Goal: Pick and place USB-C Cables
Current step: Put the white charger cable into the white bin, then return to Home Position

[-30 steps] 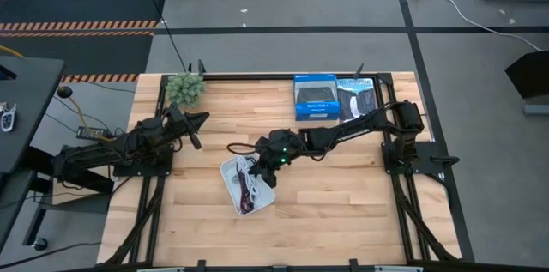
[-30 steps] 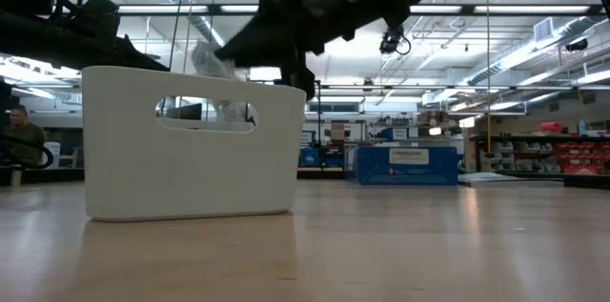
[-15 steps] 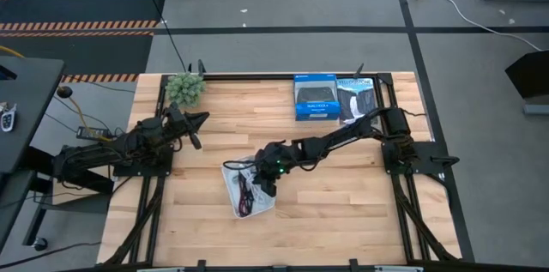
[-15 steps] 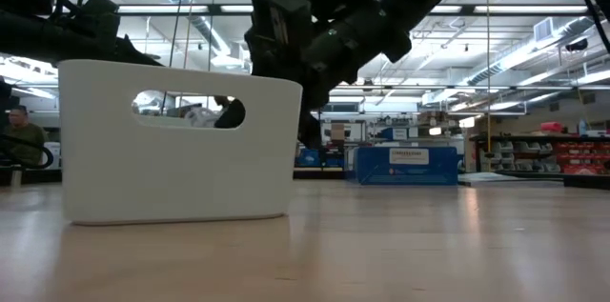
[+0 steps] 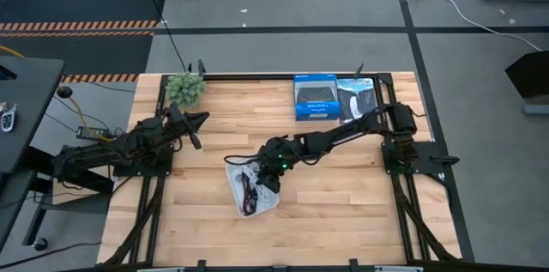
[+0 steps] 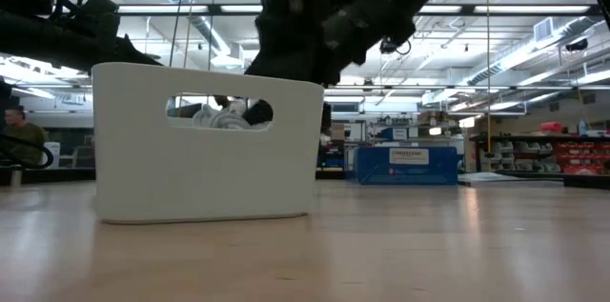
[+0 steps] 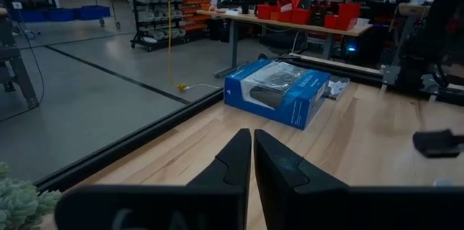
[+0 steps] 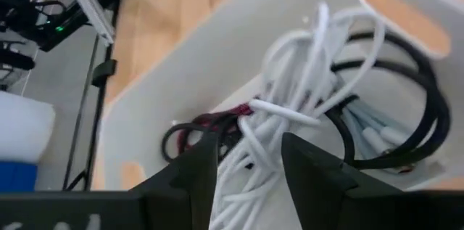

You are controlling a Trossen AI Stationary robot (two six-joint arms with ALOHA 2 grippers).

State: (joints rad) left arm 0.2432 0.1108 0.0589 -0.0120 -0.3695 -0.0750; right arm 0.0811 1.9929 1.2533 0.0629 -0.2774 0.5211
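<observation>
Right gripper [image 8: 246, 168] sits over the white tray [image 5: 251, 188] at frame center of the high view, fingers apart, holding nothing. White cable [image 8: 290, 125], black cable [image 8: 406, 107] and dark red cable [image 8: 217, 122] lie tangled inside the tray. Left gripper [image 7: 251, 159] idles center-left, fingers closed, empty.

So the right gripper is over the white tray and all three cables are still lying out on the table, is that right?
Not quite. The right gripper is over the white tray, but the white, black and dark red cables lie inside the tray, as the right wrist view shows.
</observation>
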